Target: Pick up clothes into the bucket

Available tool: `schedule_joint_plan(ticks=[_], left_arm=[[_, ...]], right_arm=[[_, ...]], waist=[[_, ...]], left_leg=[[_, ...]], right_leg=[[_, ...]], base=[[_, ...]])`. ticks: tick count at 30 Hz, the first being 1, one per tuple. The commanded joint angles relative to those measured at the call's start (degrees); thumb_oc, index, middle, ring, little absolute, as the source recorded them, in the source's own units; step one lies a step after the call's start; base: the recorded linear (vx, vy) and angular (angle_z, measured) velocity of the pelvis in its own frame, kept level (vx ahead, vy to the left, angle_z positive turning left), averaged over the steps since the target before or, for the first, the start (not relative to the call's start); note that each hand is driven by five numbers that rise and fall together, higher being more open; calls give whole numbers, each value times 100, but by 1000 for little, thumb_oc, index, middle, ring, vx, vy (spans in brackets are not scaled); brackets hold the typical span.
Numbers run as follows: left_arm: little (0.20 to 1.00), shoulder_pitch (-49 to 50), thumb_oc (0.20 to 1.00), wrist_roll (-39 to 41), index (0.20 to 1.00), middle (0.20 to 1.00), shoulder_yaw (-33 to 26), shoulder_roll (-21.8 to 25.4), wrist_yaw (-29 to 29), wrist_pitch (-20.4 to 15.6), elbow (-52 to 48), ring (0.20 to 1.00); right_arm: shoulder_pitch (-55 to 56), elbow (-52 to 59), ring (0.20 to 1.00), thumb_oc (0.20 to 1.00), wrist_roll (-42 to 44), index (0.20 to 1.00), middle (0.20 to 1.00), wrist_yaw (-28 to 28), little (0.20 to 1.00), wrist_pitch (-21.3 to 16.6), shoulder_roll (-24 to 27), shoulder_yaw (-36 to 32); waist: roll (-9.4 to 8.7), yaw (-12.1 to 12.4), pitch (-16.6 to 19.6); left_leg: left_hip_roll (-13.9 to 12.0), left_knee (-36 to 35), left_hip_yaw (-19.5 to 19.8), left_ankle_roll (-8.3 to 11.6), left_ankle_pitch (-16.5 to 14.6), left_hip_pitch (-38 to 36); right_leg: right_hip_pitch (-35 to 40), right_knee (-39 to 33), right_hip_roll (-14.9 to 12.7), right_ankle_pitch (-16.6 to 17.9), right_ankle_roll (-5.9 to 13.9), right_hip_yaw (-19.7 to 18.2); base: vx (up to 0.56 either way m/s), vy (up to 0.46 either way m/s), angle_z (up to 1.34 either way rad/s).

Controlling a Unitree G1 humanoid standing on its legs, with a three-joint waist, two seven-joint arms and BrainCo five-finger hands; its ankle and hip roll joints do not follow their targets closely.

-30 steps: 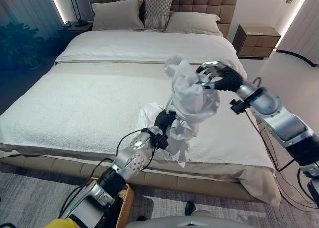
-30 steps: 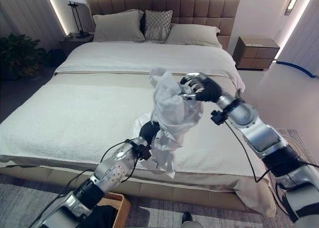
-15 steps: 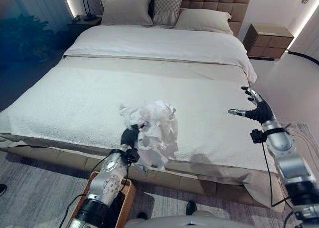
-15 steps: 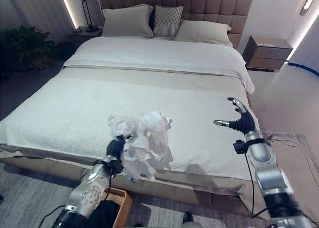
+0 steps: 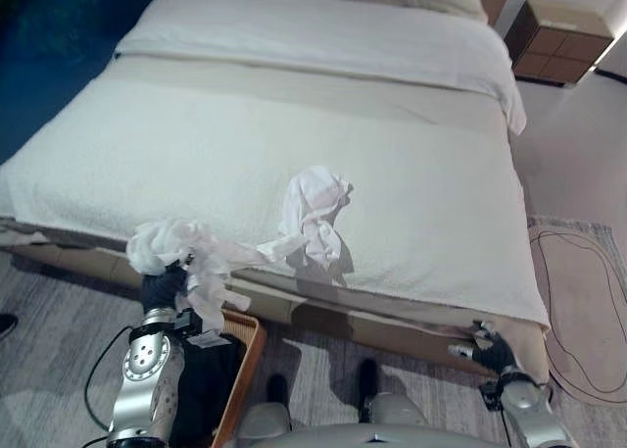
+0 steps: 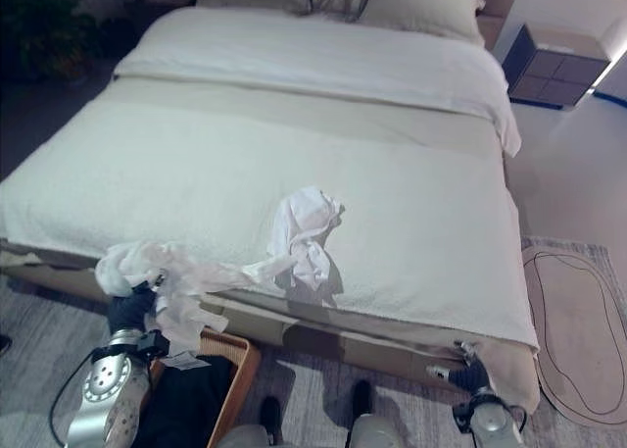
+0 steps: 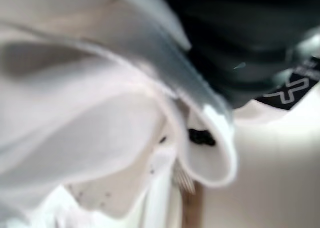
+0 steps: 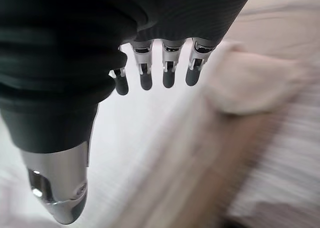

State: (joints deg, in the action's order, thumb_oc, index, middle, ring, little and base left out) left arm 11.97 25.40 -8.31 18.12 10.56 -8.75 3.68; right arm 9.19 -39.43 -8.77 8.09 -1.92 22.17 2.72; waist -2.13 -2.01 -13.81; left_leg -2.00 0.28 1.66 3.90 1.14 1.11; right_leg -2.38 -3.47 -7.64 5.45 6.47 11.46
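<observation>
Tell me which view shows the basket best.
Left eye view: the basket shows its wicker rim beside the left hand, which grips white clothes. Right eye view shows the same rim, part covered by cloth.

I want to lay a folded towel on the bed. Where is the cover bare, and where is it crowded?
The bed is bare from the pillow end down to the white garment, and right of it. The near left edge is crowded: the left hand holds bunched white clothes above the basket. The right hand hangs open by the near right corner.
</observation>
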Motion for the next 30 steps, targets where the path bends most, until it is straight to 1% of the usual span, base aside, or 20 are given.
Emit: schedule_joint_plan(ticks=[1, 4, 5, 6, 7, 8, 9, 10, 11, 14, 15, 16, 17, 19, 22, 23, 24, 27, 28, 30], left_arm=[[200, 172, 200, -441, 200, 200, -478, 440, 345, -500, -1, 200], [200, 164, 200, -611, 200, 200, -614, 594, 536, -545, 526, 200], [200, 163, 200, -611, 200, 200, -614, 594, 536, -545, 527, 200], [200, 77, 200, -721, 200, 200, -589, 744, 635, -488, 921, 200], [200, 57, 200, -721, 200, 200, -584, 750, 638, -498, 941, 200], [200, -50, 200, -970, 200, 200, -502, 897, 784, -444, 1331, 200], [200, -67, 200, -971, 200, 200, -496, 901, 787, -453, 1349, 200], [200, -230, 200, -1242, 200, 200, -398, 1077, 938, -390, 1803, 200], [200, -308, 200, -1351, 200, 200, -343, 1154, 1039, -364, 1885, 200], [200, -801, 200, -1463, 200, 200, -113, 1273, 1287, -256, 2655, 200], [200, -955, 200, -1555, 200, 200, -15, 1287, 1380, -216, 2811, 200], [200, -962, 200, -1555, 200, 200, -12, 1288, 1380, -218, 2817, 200], [200, -1253, 200, -1640, 200, 200, 107, 1340, 1609, -140, 3194, 200], [200, -1541, 200, -1653, 200, 200, 196, 1434, 1746, -92, 3492, 200], [200, -1837, 200, -1708, 200, 200, 319, 1660, 1941, 3, 3742, 200], [200, -1843, 200, -1708, 200, 200, 319, 1661, 1941, 2, 3744, 200], [200, -2004, 200, -1662, 200, 200, 377, 1787, 1984, 17, 3955, 200], [200, -2160, 200, -1701, 200, 200, 466, 1882, 2075, 50, 3990, 200], [200, -2303, 200, -1672, 200, 200, 503, 1964, 2105, 74, 4125, 200], [200, -2395, 200, -1680, 200, 200, 535, 2025, 2142, 78, 4217, 200]], right_arm=[[-188, -117, 1000, 1000, -247, 1000, 1000, 217, 1000, -183, 15, 137], [-257, -723, 1000, 1000, -425, 1000, 1000, 279, 1000, -153, 15, 306], [-258, -724, 1000, 1000, -425, 1000, 1000, 279, 1000, -154, 14, 306], [-317, -886, 1000, 1000, -452, 1000, 1000, 375, 1000, -119, 64, 326], [-331, -898, 1000, 1000, -451, 1000, 1000, 380, 1000, -124, 59, 324], [-380, -1004, 1000, 1000, -466, 1000, 1000, 447, 1000, -130, 102, 369], [-390, -1013, 1000, 1000, -465, 1000, 1000, 450, 1000, -135, 99, 367], [-431, -849, 1000, 1000, -473, 1000, 1000, 491, 1000, -164, 179, 394], [-478, -891, 1000, 1000, -440, 1000, 1000, 549, 1000, -180, 195, 423], [-717, -820, 1000, 1000, -272, 1000, 1000, 685, 1000, -224, 232, 511], [-809, -830, 1000, 1000, -220, 1000, 1000, 760, 1000, -247, 226, 553], [-813, -833, 1000, 1000, -220, 1000, 1000, 760, 1000, -248, 226, 551], [-996, -791, 1000, 1000, -179, 1000, 1000, 878, 1000, -263, 250, 658], [-1154, -730, 1000, 1000, -143, 1000, 1000, 985, 1000, -299, 292, 741], [-1309, -516, 1000, 1000, -42, 1000, 1000, 1108, 1000, -358, 360, 846], [-1313, -516, 1000, 1000, -42, 1000, 1000, 1107, 1000, -357, 360, 843], [-1370, -436, 1000, 1000, 56, 1000, 1000, 1160, 1000, -389, 402, 895], [-1420, -331, 1000, 1000, 91, 1000, 1000, 1242, 1000, -410, 428, 908], [-1454, -235, 1000, 1000, 128, 1000, 1000, 1271, 1000, -435, 459, 956], [-1497, -249, 1000, 1000, 136, 1000, 1000, 1319, 1000, -435, 474, 980]], waist=[[-206, 183, -156], [-214, 248, -366], [-215, 245, -359], [-231, 266, -520], [-233, 266, -514], [-244, 283, -653], [-244, 282, -650], [-275, 277, -796], [-282, 283, -890], [-360, 263, -1138], [-379, 245, -1236], [-379, 247, -1235], [-415, 218, -1433], [-459, 200, -1592], [-521, 119, -1598], [-521, 120, -1598], [-529, 73, -1598], [-538, 37, -1598], [-564, 1, -1598], [-573, -17, -1598]], left_leg=[[318, 892, 93, -88, -400, 766], [332, 1103, 167, -98, -406, 1066], [333, 1101, 169, -99, -402, 1074], [337, 1200, 199, -102, -375, 1256], [339, 1217, 201, -102, -379, 1283], [334, 1265, 236, -104, -339, 1432], [336, 1271, 239, -104, -339, 1447], [322, 1286, 285, -97, -273, 1612], [316, 1322, 296, -93, -282, 1676], [333, 1560, 318, -116, -261, 2069], [340, 1669, 320, -122, -267, 2194], [341, 1677, 319, -122, -270, 2204], [354, 1980, 336, -139, -312, 2516], [353, 2248, 335, -156, -356, 2825], [359, 2710, 361, -190, -461, 3495], [359, 2725, 360, -191, -467, 3509], [341, 3058, 382, -185, -729, 3808], [338, 3280, 403, -191, -789, 4128], [320, 3422, 404, -198, -814, 4363], [315, 3449, 407, -197, -822, 4459]], right_leg=[[-142, 855, -308, -554, 227, 187], [-419, 1089, -363, -570, 218, 210], [-426, 1089, -364, -569, 218, 212], [-622, 1233, -408, -559, 214, 229], [-647, 1251, -412, -567, 215, 229], [-809, 1362, -451, -563, 212, 264], [-823, 1372, -454, -568, 211, 267], [-1005, 1494, -486, -585, 204, 299], [-1093, 1589, -487, -622, 197, 302], [-1497, 1871, -518, -665, 170, 281], [-1608, 1950, -538, -666, 159, 271], [-1618, 1957, -539, -668, 159, 270], [-1899, 2166, -560, -713, 128, 245], [-2174, 2390, -572, -761, 103, 204], [-2803, 2801, -584, -862, 74, 140], [-2818, 2814, -585, -867, 74, 137], [-3119, 3125, -575, -1093, 101, 52], [-3425, 3315, -585, -1139, 95, 10], [-3668, 3437, -589, -1155, 89, -19], [-3774, 3456, -578, -1160, 84, -29]], base=[[-102, 36, 12], [-83, 27, 5], [-104, 22, 13], [-70, 14, 11], [-119, 26, 11], [-51, 13, 10], [-101, 19, 15], [-73, 8, 17], [-118, 10, 23], [-94, 1, 13], [-53, 11, 5], [-99, 20, 4], [-90, 28, 2], [-96, 27, 0], [-51, 26, 2], [31, 14, 0], [43, 19, -2], [-1, 31, -6], [-18, 26, -9], [-13, 19, -8]])
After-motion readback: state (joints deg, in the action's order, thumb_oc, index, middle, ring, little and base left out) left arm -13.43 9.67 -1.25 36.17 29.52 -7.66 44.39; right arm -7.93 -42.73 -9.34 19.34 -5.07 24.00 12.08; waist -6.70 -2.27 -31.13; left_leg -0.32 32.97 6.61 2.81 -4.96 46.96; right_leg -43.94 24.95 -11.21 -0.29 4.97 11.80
